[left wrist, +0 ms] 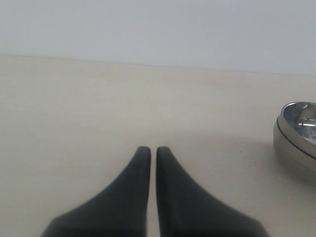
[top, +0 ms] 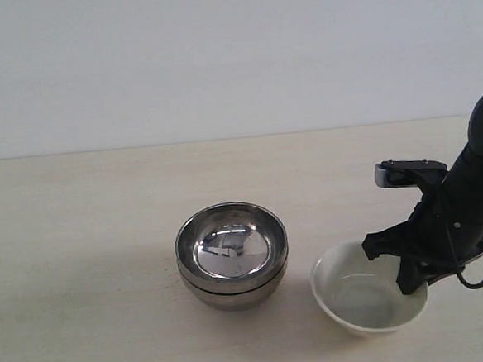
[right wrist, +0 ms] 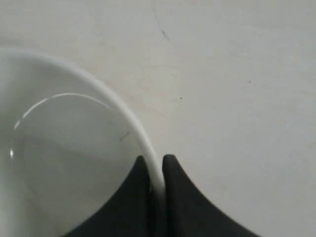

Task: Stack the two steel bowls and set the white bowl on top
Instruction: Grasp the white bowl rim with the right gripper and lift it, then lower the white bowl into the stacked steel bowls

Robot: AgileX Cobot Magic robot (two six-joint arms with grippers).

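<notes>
Two steel bowls (top: 232, 256) sit one inside the other in the middle of the table (top: 80, 242). Just to their right we see the white bowl (top: 362, 301), apart from them. Our right gripper (right wrist: 155, 162) is pinched on the white bowl's rim, one finger inside and one outside. The bowl looks like it sits on the table, but we cannot be sure it touches. Our left gripper (left wrist: 149, 149) has its fingers almost pressed together, holding nothing, well above the table near the steel bowls.
</notes>
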